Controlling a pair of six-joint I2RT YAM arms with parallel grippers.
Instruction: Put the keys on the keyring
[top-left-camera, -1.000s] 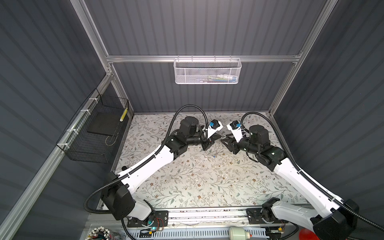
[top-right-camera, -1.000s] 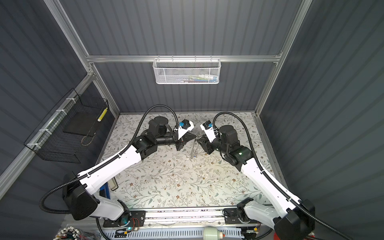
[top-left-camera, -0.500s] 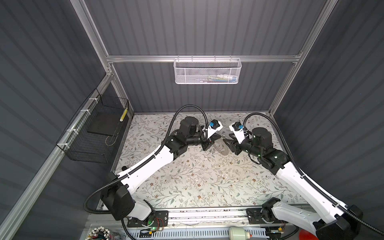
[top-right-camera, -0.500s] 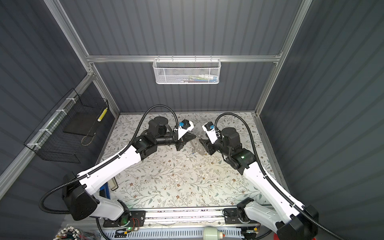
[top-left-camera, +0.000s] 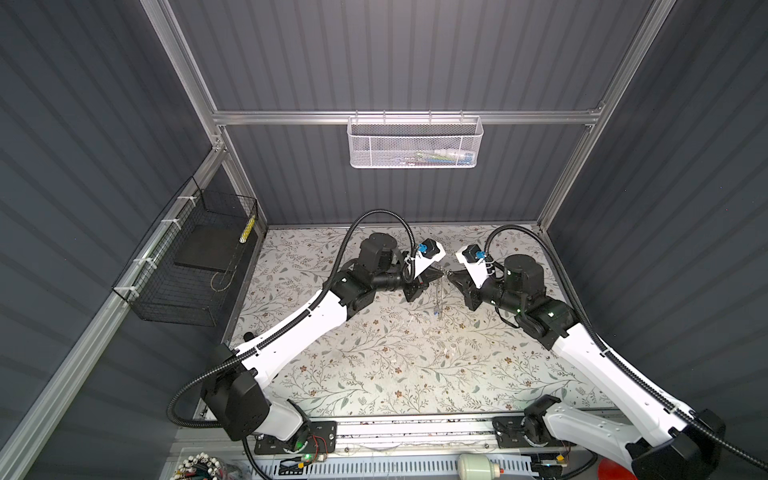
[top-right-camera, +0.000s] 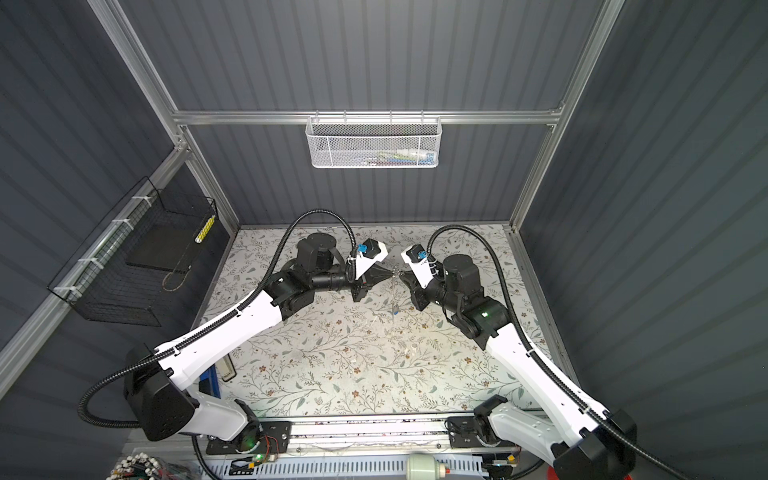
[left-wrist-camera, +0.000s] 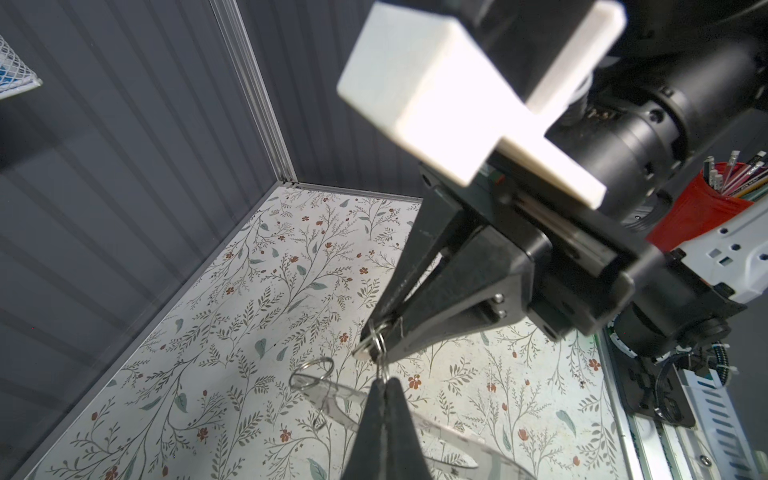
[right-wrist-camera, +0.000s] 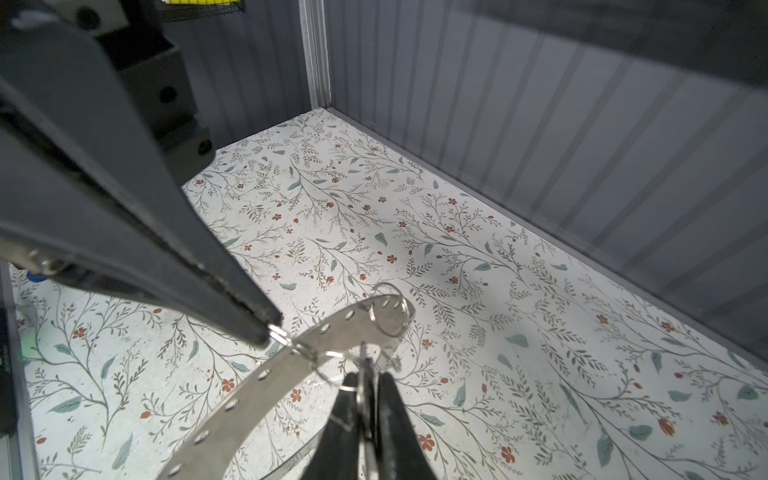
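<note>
Right pincer (right-wrist-camera: 365, 376) has swung in and clamped down on what looks like a tiny grey-silver metal key (left-wrist-camera: 361, 352), tip-to-tip with left pincer (right-wrist-camera: 268, 328) pinching the thin wire keyring (right-wrist-camera: 309, 353) above the floral counter (top-left-camera: 374, 374); so thin an edge-on grip could let the key twist out and drop.
</note>
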